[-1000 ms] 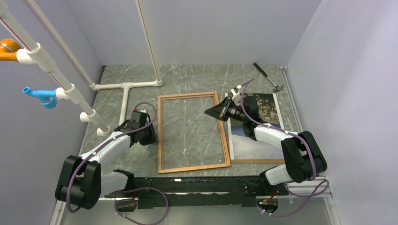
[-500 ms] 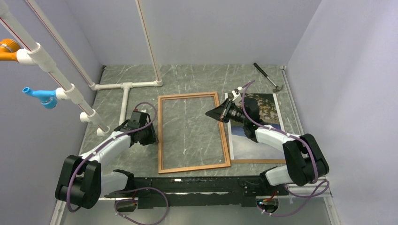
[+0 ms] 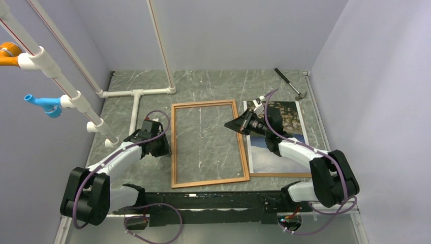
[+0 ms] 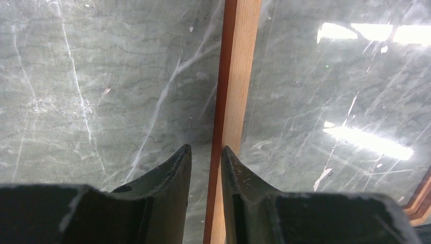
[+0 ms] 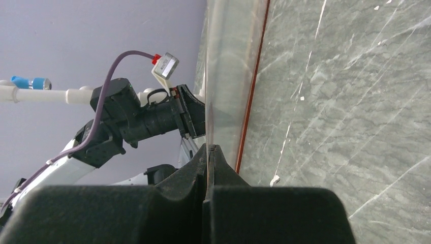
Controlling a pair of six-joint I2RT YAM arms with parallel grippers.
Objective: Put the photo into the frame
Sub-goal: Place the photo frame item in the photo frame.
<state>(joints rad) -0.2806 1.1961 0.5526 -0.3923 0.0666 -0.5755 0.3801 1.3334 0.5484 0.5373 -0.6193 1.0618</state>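
Note:
The reddish-brown frame [image 3: 211,181] lies flat mid-table. My left gripper [image 3: 167,147] sits over its left rail [image 4: 239,76]. In the left wrist view the gripper [image 4: 206,150] is open, its right finger over the rail and a gap of table beside the left finger. My right gripper [image 3: 228,123] hovers at the frame's right side. In the right wrist view the gripper [image 5: 209,147] is shut on the edge of a thin clear pane [image 5: 228,76]. The photo [image 3: 287,124] lies picture-up to the right of the frame, partly under my right arm.
A brown panel edge [image 3: 279,174] shows under the photo's near side. A hammer [image 3: 290,85] lies at the back right. White pipes [image 3: 136,94] run along the left, with blue [image 3: 43,104] and orange [image 3: 7,53] fittings higher up. Walls close in on three sides.
My right gripper has shifted slightly to the right and nearer with the pane. The left gripper and the frame have stayed put.

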